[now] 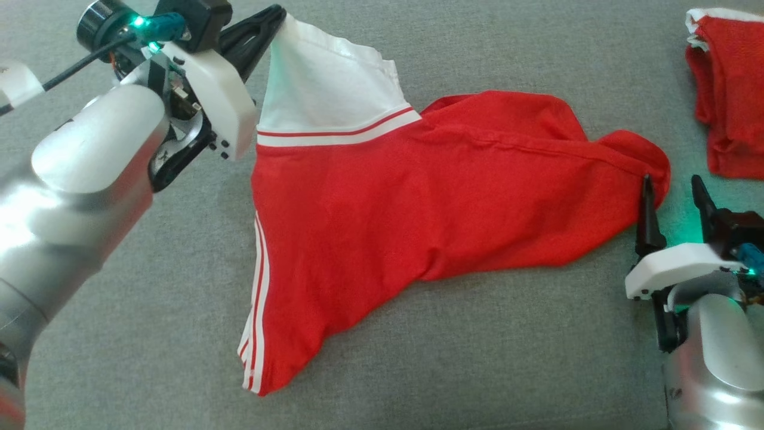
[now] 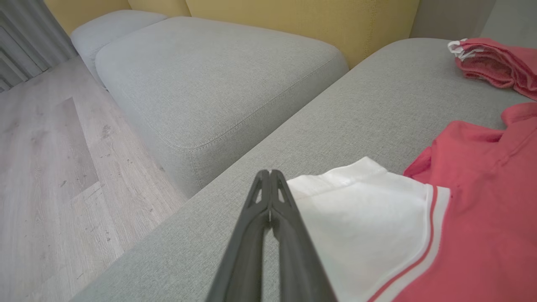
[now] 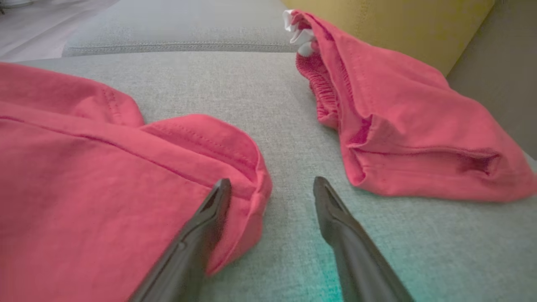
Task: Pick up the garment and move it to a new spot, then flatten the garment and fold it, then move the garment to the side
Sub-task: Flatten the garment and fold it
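L gripper [image 1: 277, 15] clamped on white corner of red garment [image 1: 388, 197]
R gripper [image 1: 671, 188] fingers wide apart at its far edge on grey sofa [image 1: 149, 334]

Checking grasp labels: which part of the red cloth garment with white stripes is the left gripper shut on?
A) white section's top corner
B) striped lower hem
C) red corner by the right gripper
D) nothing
A: the left gripper is shut at the peak of the white section of the red cloth garment, which tents to a point at its fingertips.
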You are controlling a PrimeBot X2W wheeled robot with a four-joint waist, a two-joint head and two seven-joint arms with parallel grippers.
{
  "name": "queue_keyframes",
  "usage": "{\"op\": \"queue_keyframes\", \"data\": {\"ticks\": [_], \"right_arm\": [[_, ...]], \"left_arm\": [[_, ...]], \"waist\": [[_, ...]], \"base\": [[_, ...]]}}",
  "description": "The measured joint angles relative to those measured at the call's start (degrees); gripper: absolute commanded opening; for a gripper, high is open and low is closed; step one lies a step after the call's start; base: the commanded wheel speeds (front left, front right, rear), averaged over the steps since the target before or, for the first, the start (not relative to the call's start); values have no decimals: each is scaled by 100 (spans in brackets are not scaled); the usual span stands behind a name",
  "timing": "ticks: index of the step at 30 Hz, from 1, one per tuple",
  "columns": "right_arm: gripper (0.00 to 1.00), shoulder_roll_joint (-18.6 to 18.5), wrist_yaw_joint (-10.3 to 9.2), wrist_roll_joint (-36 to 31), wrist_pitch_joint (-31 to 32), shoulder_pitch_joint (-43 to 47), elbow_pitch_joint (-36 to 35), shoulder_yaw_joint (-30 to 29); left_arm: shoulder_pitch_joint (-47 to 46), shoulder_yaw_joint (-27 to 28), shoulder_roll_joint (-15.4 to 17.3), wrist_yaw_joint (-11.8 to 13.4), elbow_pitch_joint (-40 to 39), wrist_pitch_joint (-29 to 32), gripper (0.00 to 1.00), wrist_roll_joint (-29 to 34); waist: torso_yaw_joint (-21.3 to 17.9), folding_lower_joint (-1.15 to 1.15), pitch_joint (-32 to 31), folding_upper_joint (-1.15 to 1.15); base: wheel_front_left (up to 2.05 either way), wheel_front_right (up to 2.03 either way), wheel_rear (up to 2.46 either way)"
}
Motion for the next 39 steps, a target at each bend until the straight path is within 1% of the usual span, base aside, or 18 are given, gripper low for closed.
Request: {"op": "queue_keyframes", "data": {"ticks": [2,3,4,5,7,8,9,14,16,19,22,24,25,28,31,33,36,39], "right_arm": [[100,1,0,0,0,0,12,-54],[94,1,0,0,0,0,14,-73],[80,1,0,0,0,0,20,-89],[59,1,0,0,16,0,32,-102],[34,1,0,10,26,2,41,-112],[7,1,0,34,46,2,48,-120],[0,1,0,53,51,2,62,-122],[0,3,0,399,141,8,144,-120],[0,3,0,544,141,9,141,-102],[0,3,0,936,145,14,80,49],[0,8,0,1504,356,22,-146,289],[0,-19,0,1822,567,47,-481,428],[0,-180,0,2257,850,88,-905,503],[0,-622,0,3054,1407,187,-1588,442],[0,-905,0,3842,1993,315,-2247,331],[0,-1053,0,4162,2377,426,-2653,278],[0,-1203,0,4499,2897,600,-3189,179],[0,-1281,0,4675,3268,633,-3674,-23]], "left_arm": [[1,-19,-13,0,1,-7,0,0],[1,-32,-19,0,4,-8,0,0],[4,-48,-21,0,7,-7,0,-1],[7,-65,-22,0,8,-8,0,-14],[10,-69,-23,0,10,-8,0,-46],[10,-76,-23,0,15,-9,0,-53],[10,-85,-23,0,21,-27,0,-59],[12,-100,-22,0,48,-69,0,-94],[13,-101,-21,0,81,-183,0,-94],[52,-96,-8,0,97,-515,0,-94],[165,-62,85,0,-144,-1010,0,-246],[215,-27,249,-1,-350,-1357,0,-256],[240,147,488,0,-526,-1532,0,-305],[260,549,895,0,-855,-1623,0,-361],[433,1038,1166,0,-1365,-1647,0,-580],[602,1227,1339,-1,-1731,-1663,0,-712],[804,1370,1651,-1,-2241,-1663,0,-823],[811,1546,1929,-1,-2736,-1663,0,-921]], "waist": [[24,0,-21,0],[33,0,-33,0],[40,0,-45,0],[47,0,-57,0],[52,0,-67,0],[56,0,-77,0],[58,0,-85,0],[78,0,-115,0],[84,1,-131,0],[92,1,-213,0],[96,1,-375,0],[98,0,-528,0],[105,0,-706,0],[137,0,-996,0],[194,0,-1300,0],[239,-1,-1507,0],[307,-1,-1808,0],[390,-2,-2035,0]], "base": [[0,0,0],[0,0,0],[0,0,0],[0,0,0],[0,0,0],[0,0,0],[0,0,0],[0,0,0],[0,0,0],[0,0,0],[0,0,0],[0,0,0],[0,0,0],[0,0,0],[0,0,0],[0,0,0],[0,0,0],[0,0,0]]}}
